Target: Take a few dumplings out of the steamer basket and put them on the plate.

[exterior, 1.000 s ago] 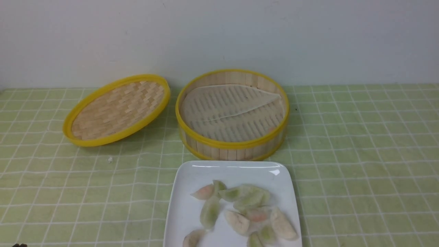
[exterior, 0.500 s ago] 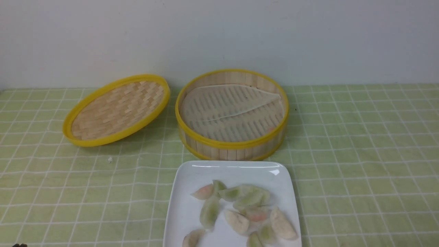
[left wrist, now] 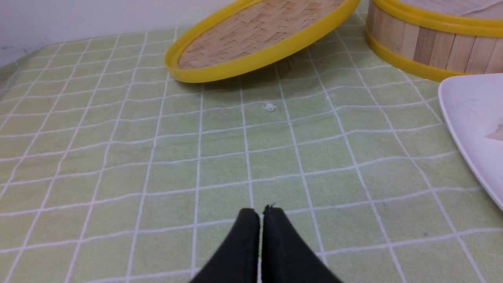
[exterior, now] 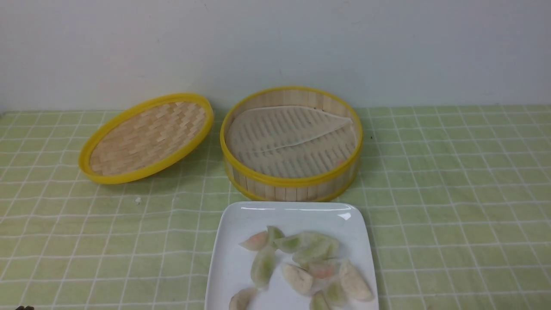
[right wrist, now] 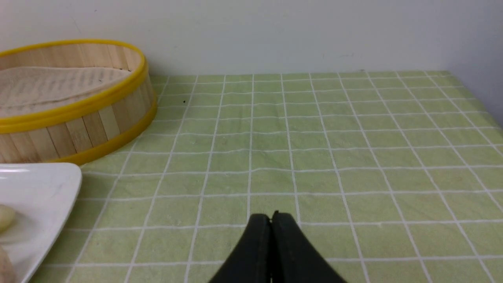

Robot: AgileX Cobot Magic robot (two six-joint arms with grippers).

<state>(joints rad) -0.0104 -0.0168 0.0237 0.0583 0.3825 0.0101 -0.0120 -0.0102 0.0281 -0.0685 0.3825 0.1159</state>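
Observation:
Several pale green, pink and whitish dumplings [exterior: 308,267] lie on the white square plate [exterior: 232,258] at the front middle. The steamer basket [exterior: 292,183] stands just behind it; only its pale perforated liner [exterior: 288,137] shows inside, folded up at the back. My left gripper [left wrist: 261,212] is shut and empty, low over the cloth, front left of the plate [left wrist: 467,114]. My right gripper [right wrist: 271,218] is shut and empty over the cloth to the right of the plate [right wrist: 39,188] and basket [right wrist: 74,118]. In the front view only a dark tip [exterior: 23,308] shows at the bottom left corner.
The woven bamboo lid [exterior: 146,137] with a yellow rim leans tilted on the cloth left of the basket. A small white crumb [exterior: 137,200] lies in front of it. A green checked cloth [exterior: 452,193] covers the table, with a white wall behind.

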